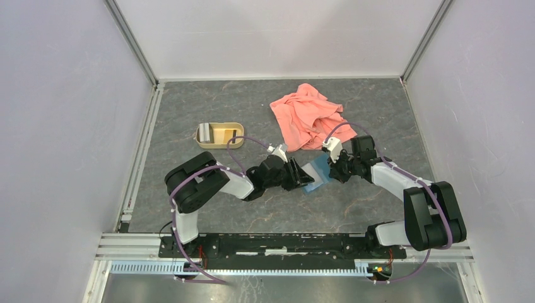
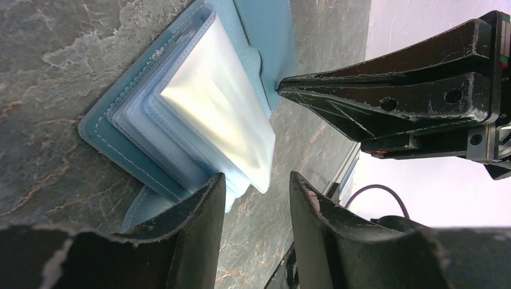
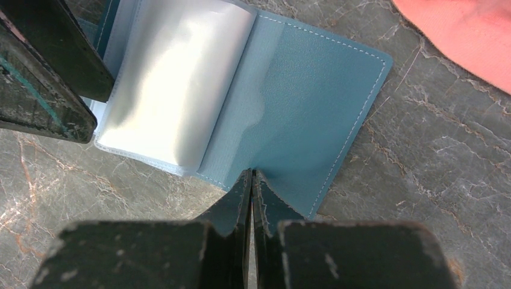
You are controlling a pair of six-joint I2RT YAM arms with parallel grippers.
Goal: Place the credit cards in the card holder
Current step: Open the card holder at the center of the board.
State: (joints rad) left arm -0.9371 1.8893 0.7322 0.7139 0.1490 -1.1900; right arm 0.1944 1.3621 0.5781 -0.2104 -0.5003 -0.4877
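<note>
The card holder (image 1: 317, 172) lies open on the table between my two grippers, its teal cover (image 3: 301, 102) spread flat and its clear sleeves (image 3: 175, 78) standing up. My left gripper (image 2: 256, 180) is open and empty at the edge of the sleeves (image 2: 211, 102), with one finger over their corner. My right gripper (image 3: 251, 174) is shut with nothing between its fingers, and its tips rest on the inside of the teal cover. It also shows in the left wrist view (image 2: 282, 86). The credit cards (image 1: 221, 133) lie in the tan tray at the back left, far from both grippers.
The tan tray (image 1: 217, 144) stands at the back left. A salmon-pink cloth (image 1: 309, 117) lies crumpled just behind the card holder and shows at the top right of the right wrist view (image 3: 464, 36). Metal rails run along the left and near edges.
</note>
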